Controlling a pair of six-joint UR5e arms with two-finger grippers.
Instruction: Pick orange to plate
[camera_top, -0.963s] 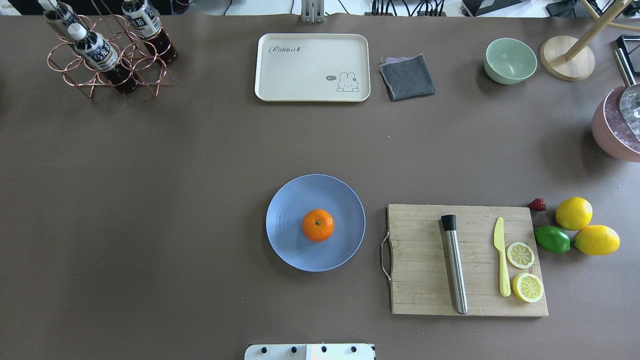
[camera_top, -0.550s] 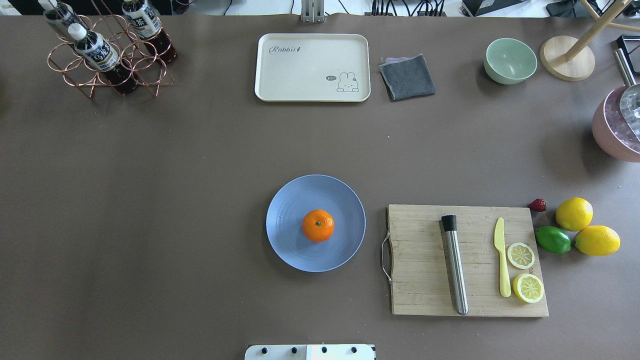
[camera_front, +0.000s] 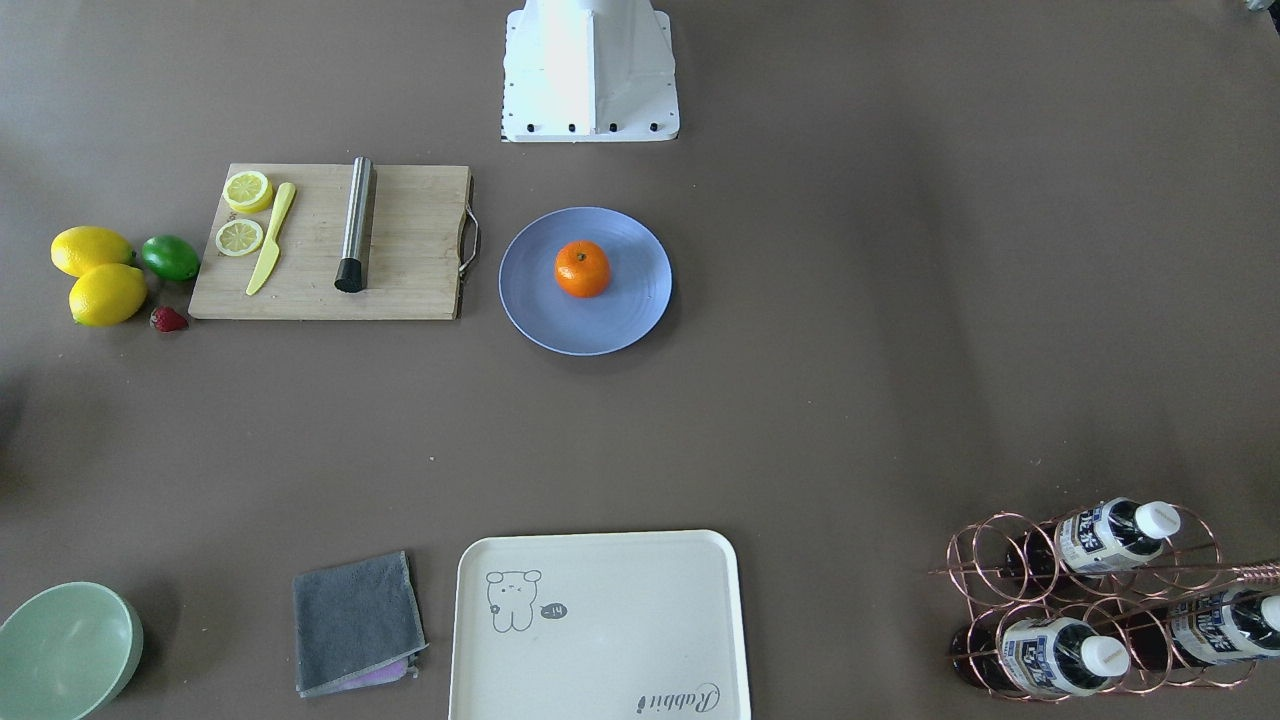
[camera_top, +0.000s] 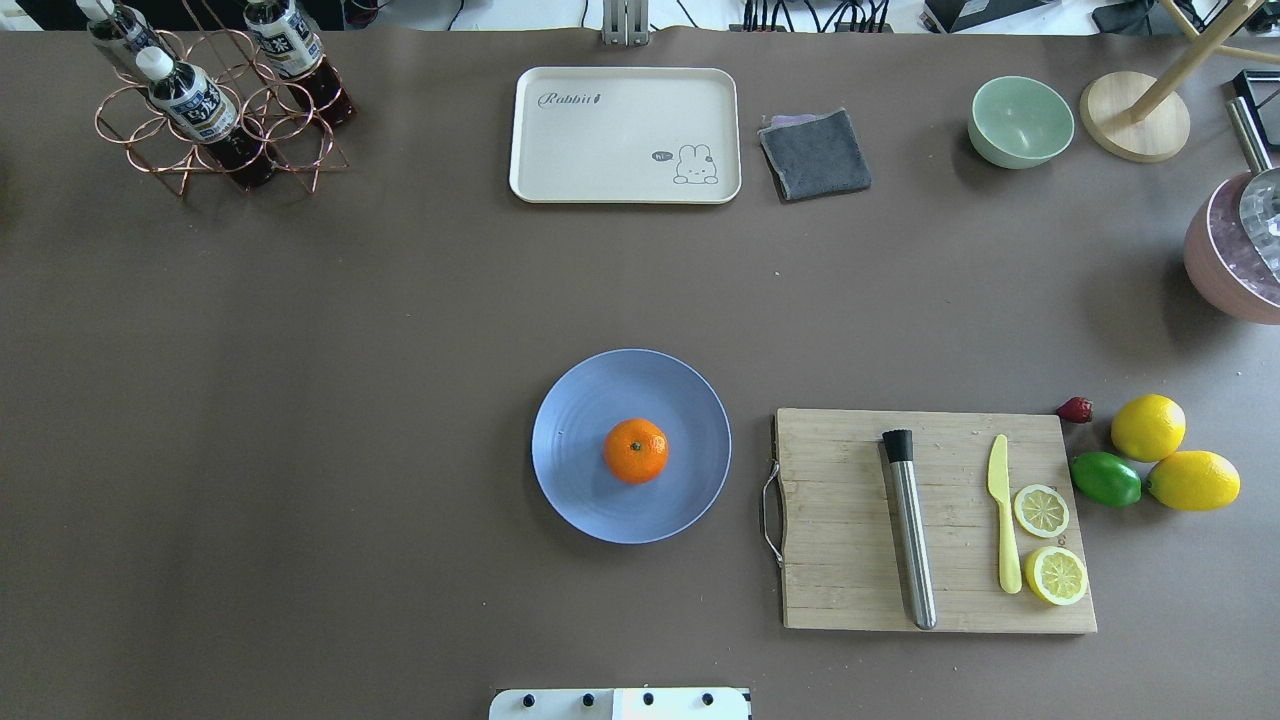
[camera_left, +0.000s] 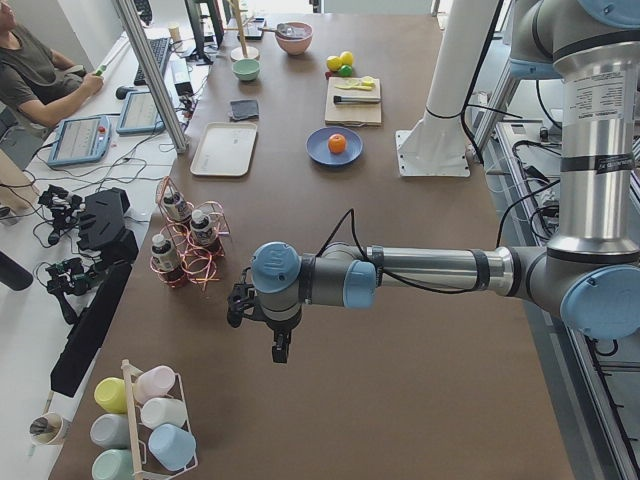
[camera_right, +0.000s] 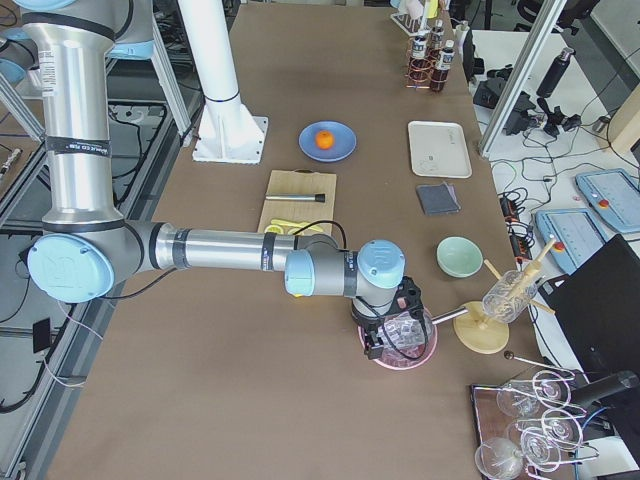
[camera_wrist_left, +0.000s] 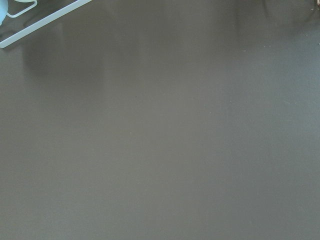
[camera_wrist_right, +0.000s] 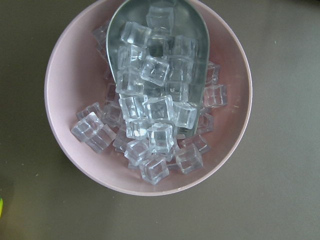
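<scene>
The orange (camera_top: 636, 451) rests near the middle of the round blue plate (camera_top: 575, 490), stem dimple up; the front-facing view also shows the orange (camera_front: 583, 269) on the plate (camera_front: 625, 320). No gripper is near it. My left gripper (camera_left: 280, 350) hangs over bare table far to the left, seen only in the exterior left view, so I cannot tell whether it is open or closed, but it is empty. My right gripper (camera_right: 376, 345) hovers over a pink bowl of ice cubes (camera_wrist_right: 62, 100) at the far right, seen in the exterior right view, and it is empty too, but I cannot tell whether it is open or closed either.
A wooden cutting board (camera_top: 850, 560) with a steel muddler, yellow knife and lemon slices lies right of the plate. Two lemons (camera_top: 1148, 427), a lime (camera_top: 1105, 479) and a strawberry sit beyond it. A cream tray (camera_top: 600, 150), grey cloth, mint bowl (camera_top: 1020, 120) and bottle rack (camera_top: 200, 130) line the far side.
</scene>
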